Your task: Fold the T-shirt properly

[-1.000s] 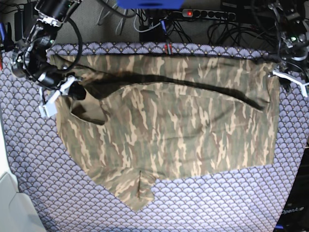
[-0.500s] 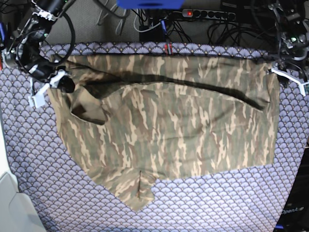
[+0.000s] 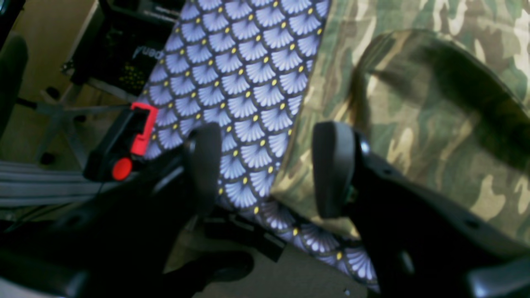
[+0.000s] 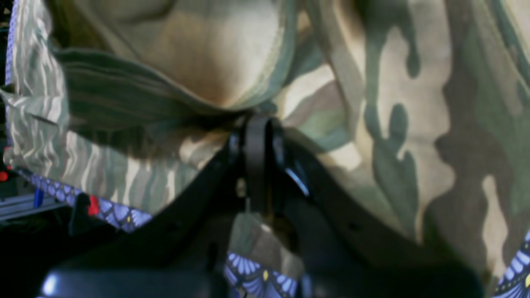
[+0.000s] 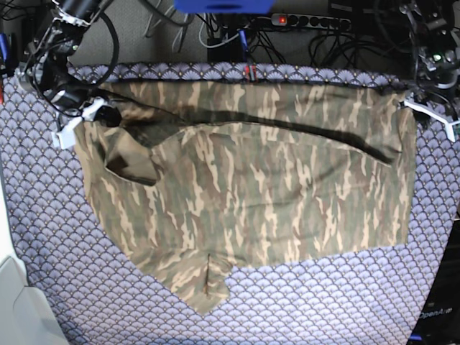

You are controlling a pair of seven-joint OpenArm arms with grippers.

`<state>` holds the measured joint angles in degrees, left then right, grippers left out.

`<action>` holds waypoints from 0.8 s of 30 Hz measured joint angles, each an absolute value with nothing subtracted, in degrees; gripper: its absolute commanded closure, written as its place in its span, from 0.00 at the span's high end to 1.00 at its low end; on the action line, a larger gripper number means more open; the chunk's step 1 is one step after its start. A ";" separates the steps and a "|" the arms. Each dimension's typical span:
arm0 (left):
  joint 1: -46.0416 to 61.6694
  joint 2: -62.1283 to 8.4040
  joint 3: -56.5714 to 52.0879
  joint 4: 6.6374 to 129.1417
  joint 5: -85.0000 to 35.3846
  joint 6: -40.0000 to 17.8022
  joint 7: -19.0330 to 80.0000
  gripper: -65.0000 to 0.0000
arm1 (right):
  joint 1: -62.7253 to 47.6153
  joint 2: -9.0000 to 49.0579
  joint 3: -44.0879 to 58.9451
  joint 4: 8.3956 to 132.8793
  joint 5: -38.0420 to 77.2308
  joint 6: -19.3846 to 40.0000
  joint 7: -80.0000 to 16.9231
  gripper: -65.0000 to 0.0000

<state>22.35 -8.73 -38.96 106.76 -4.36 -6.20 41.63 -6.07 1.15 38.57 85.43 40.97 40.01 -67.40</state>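
The camouflage T-shirt (image 5: pixel 251 194) lies spread over the purple scallop tablecloth (image 5: pixel 323 302), its far part folded toward the front along a dark diagonal crease. At the far left corner my right gripper (image 5: pixel 90 118) is shut on a bunch of the shirt's cloth. In the right wrist view the right gripper (image 4: pixel 256 132) pinches a fold of the T-shirt (image 4: pixel 393 103). My left gripper (image 5: pixel 431 115) is at the shirt's far right corner. In the left wrist view the left gripper (image 3: pixel 267 165) stands open high above the edge of the T-shirt (image 3: pixel 434 124), holding nothing.
A power strip (image 5: pixel 287 20) and tangled cables run behind the table's far edge. A black clamp with red parts (image 3: pixel 124 145) sits at the tablecloth (image 3: pixel 240 82) edge beside my left gripper. A white object (image 5: pixel 14 302) stands at the front left.
My right gripper has moved toward the far left corner, drawing the pinched shirt cloth with it. The left gripper has stayed open in place.
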 measured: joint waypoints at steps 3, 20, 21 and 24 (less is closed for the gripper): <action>22.33 -8.73 -38.96 106.78 -4.36 -6.22 41.63 0.53 | -5.91 1.13 38.57 85.38 40.97 40.01 -67.44 0.00; 22.17 -9.17 -39.11 106.96 -4.56 -6.09 41.60 0.53 | 5.78 0.75 23.11 75.44 40.91 39.77 -63.11 0.00; 22.20 -9.28 -39.13 106.96 -4.54 -6.24 41.60 0.53 | 7.51 0.78 22.15 75.48 41.17 39.75 -63.16 0.00; 22.33 -9.34 -39.53 106.98 -4.56 -6.24 41.60 0.53 | 13.41 0.97 19.27 75.72 41.28 39.70 -63.05 0.00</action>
